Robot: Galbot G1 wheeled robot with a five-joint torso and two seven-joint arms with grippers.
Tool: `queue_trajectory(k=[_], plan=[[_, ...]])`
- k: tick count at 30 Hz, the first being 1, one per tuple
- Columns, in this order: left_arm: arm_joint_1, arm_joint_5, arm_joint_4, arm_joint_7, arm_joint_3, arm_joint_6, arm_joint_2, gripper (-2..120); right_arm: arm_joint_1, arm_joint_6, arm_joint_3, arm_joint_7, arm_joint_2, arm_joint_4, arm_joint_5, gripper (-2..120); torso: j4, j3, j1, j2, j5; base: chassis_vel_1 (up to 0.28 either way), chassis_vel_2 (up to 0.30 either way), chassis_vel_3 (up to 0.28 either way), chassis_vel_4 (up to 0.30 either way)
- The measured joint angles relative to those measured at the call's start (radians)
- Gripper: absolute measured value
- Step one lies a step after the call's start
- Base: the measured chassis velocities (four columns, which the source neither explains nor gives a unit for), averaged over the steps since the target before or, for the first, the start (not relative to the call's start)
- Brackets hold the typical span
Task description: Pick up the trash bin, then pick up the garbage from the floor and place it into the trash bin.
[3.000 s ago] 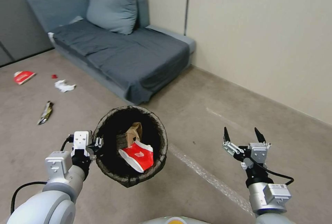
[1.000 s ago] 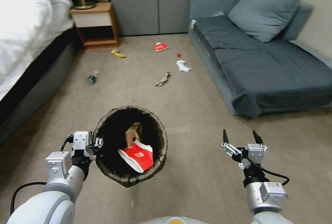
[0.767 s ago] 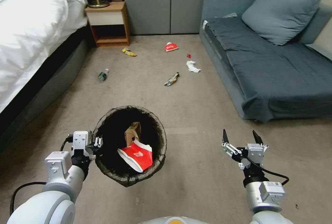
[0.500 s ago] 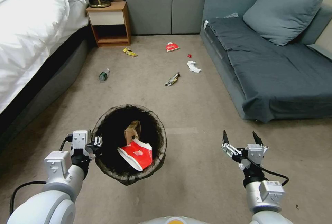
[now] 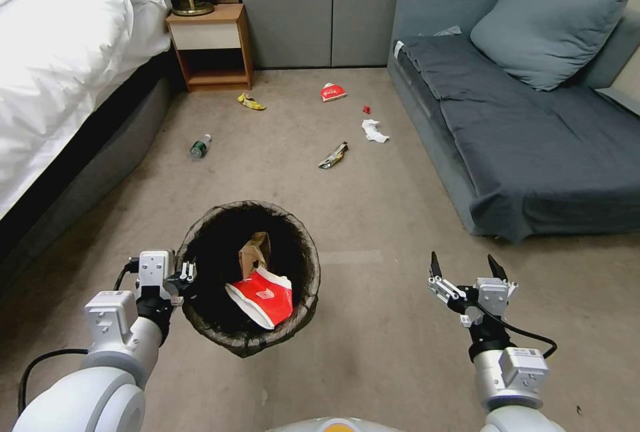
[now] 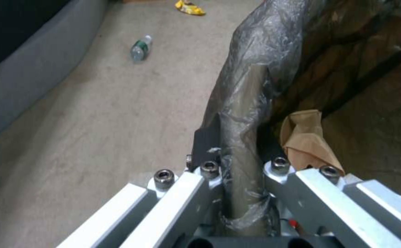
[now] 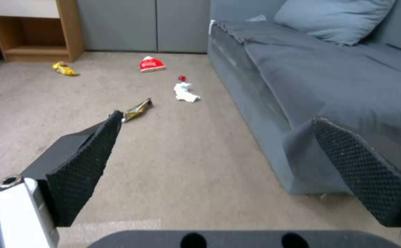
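My left gripper [image 5: 187, 277] is shut on the bag-lined rim of the trash bin [image 5: 200, 222], holding it off the carpet; in the left wrist view its fingers [image 6: 209, 168] pinch the rim [image 6: 244, 103]. A red-and-white carton [image 5: 261, 299] and a brown paper bag [image 5: 253, 252] lie inside. My right gripper [image 5: 463, 259] hangs open and empty at the right. Garbage lies on the floor far ahead: a red carton [image 5: 332, 91], a red scrap [image 5: 366, 109], white paper [image 5: 373, 131], a shiny wrapper [image 5: 333, 155], a yellow wrapper [image 5: 251, 102] and a bottle [image 5: 200, 146].
A bed [image 5: 60, 52] runs along the left, with a wooden nightstand [image 5: 210, 45] at the back. A grey sofa [image 5: 533, 125] with a cushion [image 5: 547, 25] fills the right. Open carpet lies between them.
The whole picture has swung from the sofa and wall round to the bed and littered floor, so the camera turned. Both arms and the bin keep their places in view.
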Motion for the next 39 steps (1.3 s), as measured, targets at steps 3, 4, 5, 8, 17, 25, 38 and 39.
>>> queue_trajectory(k=[3,4,5,8,17,25,38,39], plan=[[0.001,0.0,0.0,0.0,0.0,0.0,0.0,1,0.0,0.0,-0.001,0.002,0.0,0.0,0.0,100,-0.0002,0.0,0.0,0.0,0.0,-0.146,0.131,0.142,-0.139],[0.002,0.0,0.0,0.0,0.0,0.0,0.0,1,0.0,0.0,-0.002,0.004,0.0,0.0,-0.001,100,-0.0001,0.0,0.0,0.0,0.0,-0.134,0.12,0.112,-0.108],[0.002,0.0,0.0,0.0,0.0,0.0,0.0,1,-0.001,0.0,-0.002,0.004,0.0,0.0,-0.001,100,-0.0001,0.0,0.0,0.0,-0.0001,-0.116,0.12,0.119,-0.137],[0.003,0.0,0.0,0.0,0.0,0.0,0.001,1,-0.001,0.0,-0.003,0.005,0.0,0.0,-0.001,100,0.0,0.0,0.0,0.0,0.0001,-0.108,0.092,0.115,-0.107],[0.006,0.001,0.0,-0.001,-0.001,0.0,0.001,1,-0.002,0.0,-0.007,0.005,0.0,0.0,-0.003,100,-0.0001,0.0,0.0,0.0,-0.0001,-0.106,0.112,0.106,-0.111],[0.008,0.004,0.0,-0.001,-0.006,0.0,0.0,1,-0.002,0.001,-0.011,0.005,-0.001,0.0,-0.004,100,0.0,0.0,0.0,0.0,0.0,-0.129,0.119,0.122,-0.119],[0.007,0.015,0.0,-0.001,-0.012,-0.001,-0.006,1,0.004,0.001,-0.012,0.004,-0.001,-0.007,-0.005,100,-0.0001,0.0,0.0,0.0,0.0,-0.109,0.118,0.11,-0.114],[0.007,0.015,0.0,-0.001,-0.013,-0.001,-0.007,1,0.006,0.001,-0.012,0.004,-0.001,-0.008,-0.004,100,0.0,0.0,0.0,0.0,0.0,-0.113,0.128,0.131,-0.113]])
